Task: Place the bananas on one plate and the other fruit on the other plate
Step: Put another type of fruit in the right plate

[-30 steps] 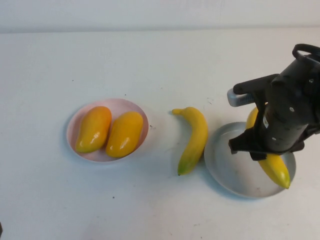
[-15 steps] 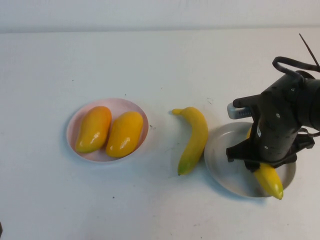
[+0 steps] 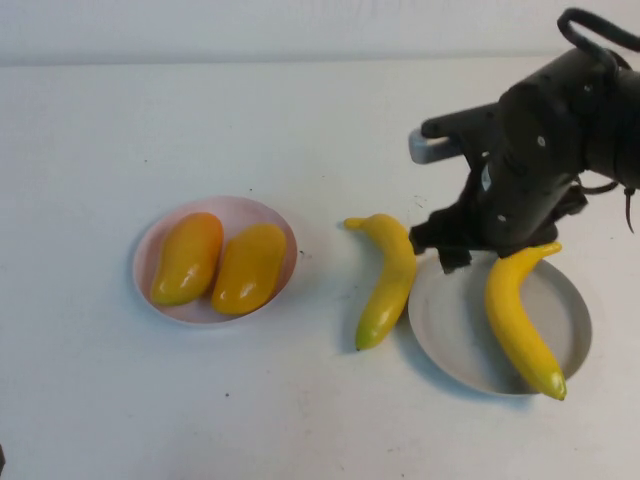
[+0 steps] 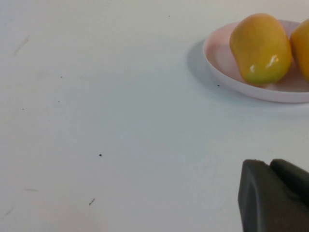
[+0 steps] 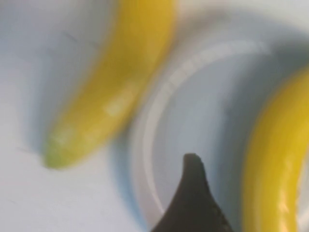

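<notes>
So our right gripper [image 3: 445, 250] hangs spread over the grey plate [image 3: 450, 335], its banana [image 3: 520, 320] resting there; left gripper [image 4: 275, 198] parked, pressed together.

The table [image 3: 300, 120] is white and matt, and it fills almost the whole high view. At its far edge a paler band [image 3: 300, 25] runs from left to right (wall or backdrop, I cannot tell which). The surface carries some small dark specks: one speck [image 3: 145, 160] in the far left part, another dot [image 3: 227, 394] nearer and a little left of the middle. In the left wrist view the same white surface shows a tiny black point [image 4: 100, 155], a short dark scratch [image 4: 91, 201] and a faint grey streak [image 4: 21, 44].
</notes>
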Available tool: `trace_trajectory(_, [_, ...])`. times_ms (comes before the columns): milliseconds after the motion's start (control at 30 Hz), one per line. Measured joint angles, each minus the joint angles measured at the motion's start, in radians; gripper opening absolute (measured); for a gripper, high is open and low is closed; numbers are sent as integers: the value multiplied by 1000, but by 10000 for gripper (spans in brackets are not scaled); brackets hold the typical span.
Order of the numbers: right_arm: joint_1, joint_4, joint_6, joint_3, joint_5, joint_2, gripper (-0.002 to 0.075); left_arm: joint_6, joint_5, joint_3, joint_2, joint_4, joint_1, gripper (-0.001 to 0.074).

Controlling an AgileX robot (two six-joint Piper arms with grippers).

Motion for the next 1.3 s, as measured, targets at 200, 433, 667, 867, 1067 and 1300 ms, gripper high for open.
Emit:
trace_trajectory(200, [16,90,-71,-192,-22,119,448,0,0,0,0,0,0,2])
trace_trajectory(433, [18,61,-81,-418,39,343,448,0,0,0,0,0,0,2])
trace_trajectory(667, [18,72,-127,-570,87,487,448,0,0,0,0,0,0,2])
trace_trajectory(867, [18,78,-129,-621,136,543,448,0,0,0,0,0,0,2])
trace_trajectory(1067, [14,96,-129,-625,136,553,382,0,0,0,0,0,0,2])
trace_trajectory(1300, [14,132,-129,-625,148,520,316,0,0,0,0,0,0,2])
